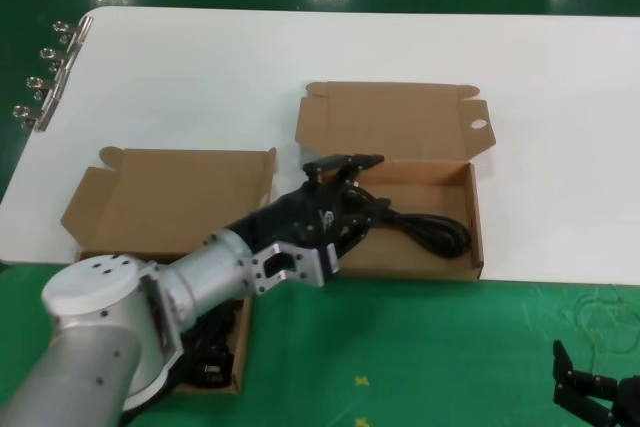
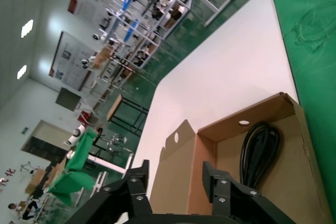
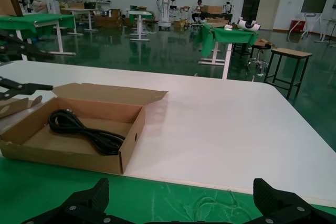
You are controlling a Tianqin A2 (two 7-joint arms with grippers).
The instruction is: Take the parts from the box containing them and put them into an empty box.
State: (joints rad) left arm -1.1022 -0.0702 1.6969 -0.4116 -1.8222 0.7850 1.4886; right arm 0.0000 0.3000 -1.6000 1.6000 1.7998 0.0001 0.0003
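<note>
The box with the oval hole in its lid ear [image 1: 476,209] stands open at the table's front, right of centre. One black power cord [image 1: 428,230] lies coiled in it. My left gripper [image 1: 345,161] hovers open and empty over that box's left end, above the cord's plug end. The box with the splayed lid flap [image 1: 170,205] stands to the left, largely hidden by my left arm; black cords [image 1: 214,351] show at its front. The left wrist view shows the cord [image 2: 259,150] past my open fingers [image 2: 137,176]. My right gripper [image 1: 598,393] is parked open at the front right.
Both boxes stand on a white table [image 1: 300,47] with a green mat [image 1: 450,347] along its front. Binder clips [image 1: 45,77] hang at the table's far left edge. In the right wrist view the holed box [image 3: 127,145] stands far left of my right gripper [image 3: 181,198].
</note>
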